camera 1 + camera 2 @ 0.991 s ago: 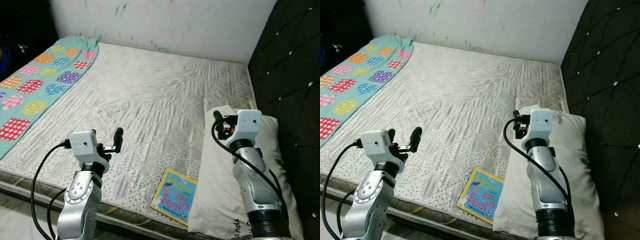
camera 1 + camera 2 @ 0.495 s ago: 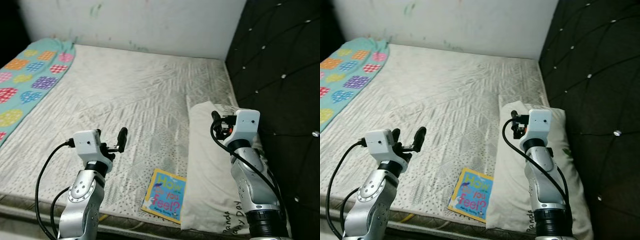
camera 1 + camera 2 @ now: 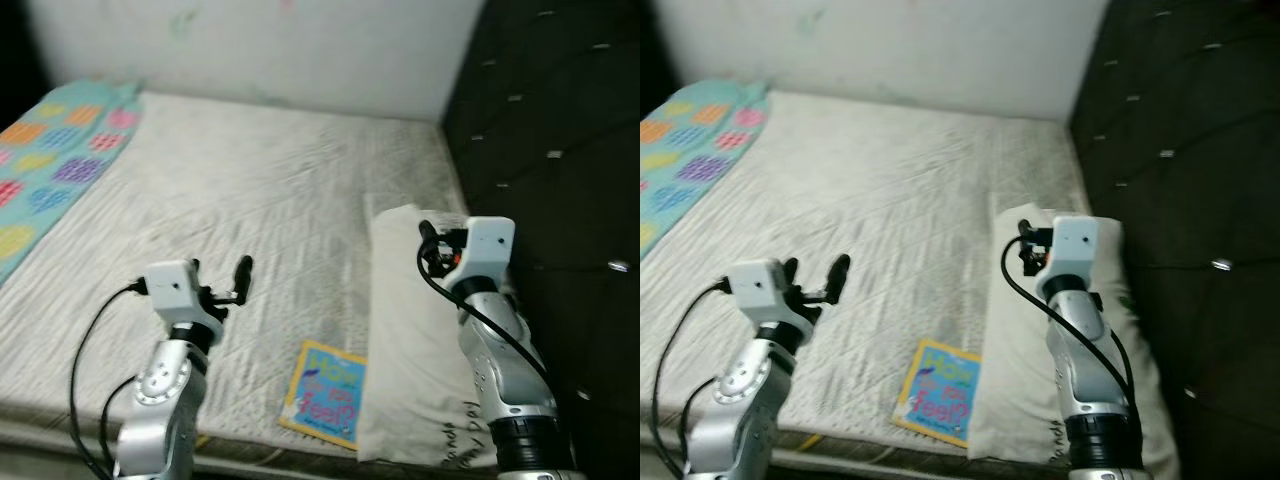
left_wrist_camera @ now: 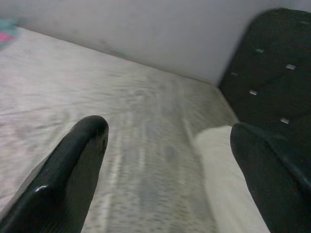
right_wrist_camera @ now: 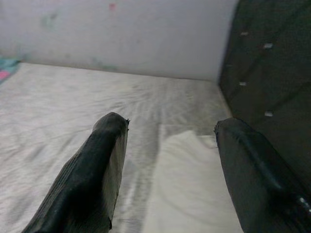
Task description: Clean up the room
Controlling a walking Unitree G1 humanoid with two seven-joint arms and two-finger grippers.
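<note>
Eye views (slightly blurred): a bed [image 3: 300, 190] w/ a pale quilted sheet takes most of the frame, white wall behind it, dark tufted headboard [image 3: 545, 150] along its right side. A book [image 3: 325, 393] w/ a blue-and-yellow cover lies flat near the bed's front edge, just beside the left edge of a white pillow [image 3: 415, 350]; can't tell if they touch. The pillow runs along the right edge of the bed, against the headboard. A teal blanket [image 3: 50, 165] w/ coloured patches covers the bed's far left corner and left edge. Left gripper [image 3: 222, 278] is held above the sheet towards the front-left part of the bed, well apart from the book, fingers spread, nothing between them. Right gripper [image 3: 432, 240] is held over the pillow; from here can't tell how its fingers stand.

Left wrist view: two black fingers [image 4: 73, 170] wide apart, empty; beyond them the sheet, the pillow's end and the headboard, w/ the wall at the back. Blurred.

Right wrist view: the right gripper's fingers [image 5: 92, 179] also spread wide, holding nothing. Between them the pillow's top end on the sheet, headboard beside it, wall behind; a bit of teal blanket at the far corner.
</note>
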